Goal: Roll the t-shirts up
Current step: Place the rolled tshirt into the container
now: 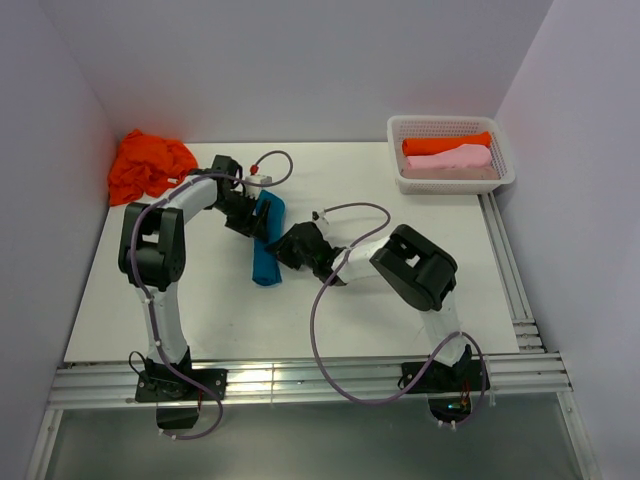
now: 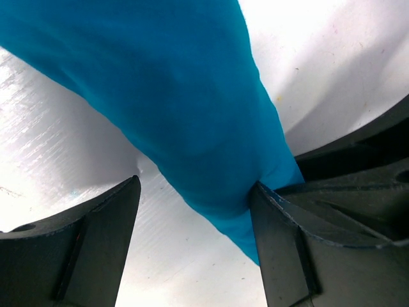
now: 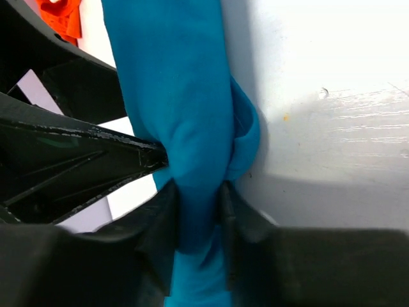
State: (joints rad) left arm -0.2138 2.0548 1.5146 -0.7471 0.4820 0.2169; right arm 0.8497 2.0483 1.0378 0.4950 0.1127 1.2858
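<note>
Expect light, limp, easily unrolling cloth from the teal-blue soft cloth t-shirt [image 1: 266,245] lying as a long roll on the white tabletop [image 1: 480,260] between the arms, pinched across by the right gripper [image 3: 197,192] and straddled by the wide-spread left gripper [image 2: 195,185]; take hold through the roll's full thickness.

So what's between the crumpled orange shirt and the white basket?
In the top view, the left arm's wrist and a loop of purple cable sit near the orange shirt; after that, only bare table up to the basket.
</note>
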